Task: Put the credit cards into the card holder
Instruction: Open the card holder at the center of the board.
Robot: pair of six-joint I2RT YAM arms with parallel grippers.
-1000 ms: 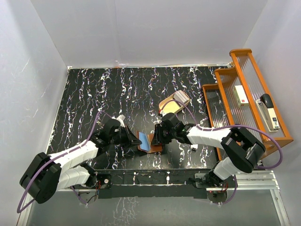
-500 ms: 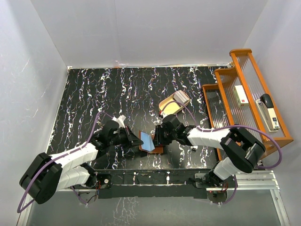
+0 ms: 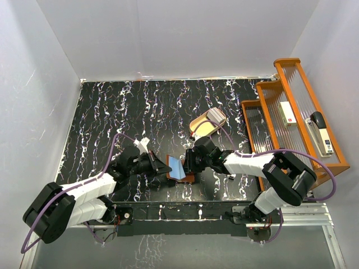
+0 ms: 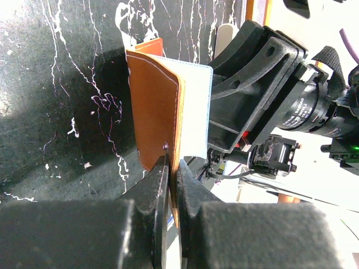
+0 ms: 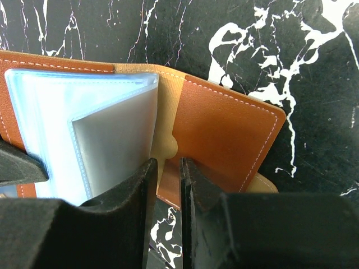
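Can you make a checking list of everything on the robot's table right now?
Surface: black table with white streaks.
Job's things: brown card holder open, held by the left gripper; credit cards not clearly seen.
Clutter: tan oval tray behind it; orange rack holding a stapler and a white box.
Grippers: left gripper shut on the brown cover; right gripper part open against the open holder.
Cables: purple cable looping along each arm.
Surroundings: white walls.

One card holder (image 3: 179, 168), one tray (image 3: 205, 128) (tan).
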